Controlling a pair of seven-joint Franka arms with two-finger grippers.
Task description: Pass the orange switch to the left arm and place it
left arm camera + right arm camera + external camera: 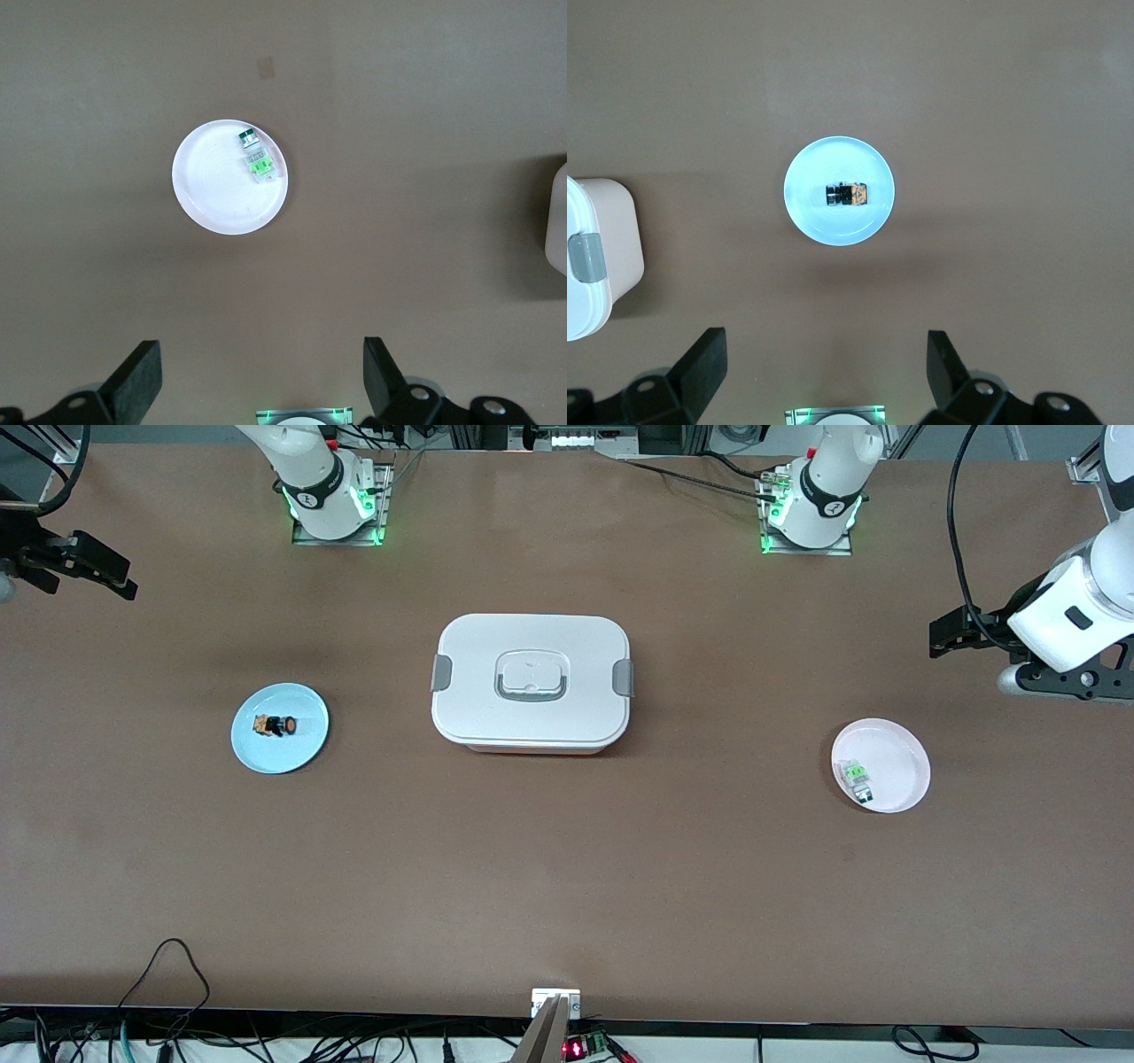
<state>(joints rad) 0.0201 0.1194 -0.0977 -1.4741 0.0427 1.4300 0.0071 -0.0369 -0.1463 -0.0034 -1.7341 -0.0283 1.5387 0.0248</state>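
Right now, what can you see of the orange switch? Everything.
The orange switch is a tiny part with a black body, a round orange face at one end and an orange-brown block at the other. It lies on its side near the middle of a light blue plate, touching only the plate. The plate sits toward the right arm's end of the table, beside the white box and clear of it. Neither claw touches it.

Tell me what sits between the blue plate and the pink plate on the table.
The box, lid on, stands mid-table between the blue plate holding the orange switch and the pink plate. Otherwise bare tabletop, per the front view.
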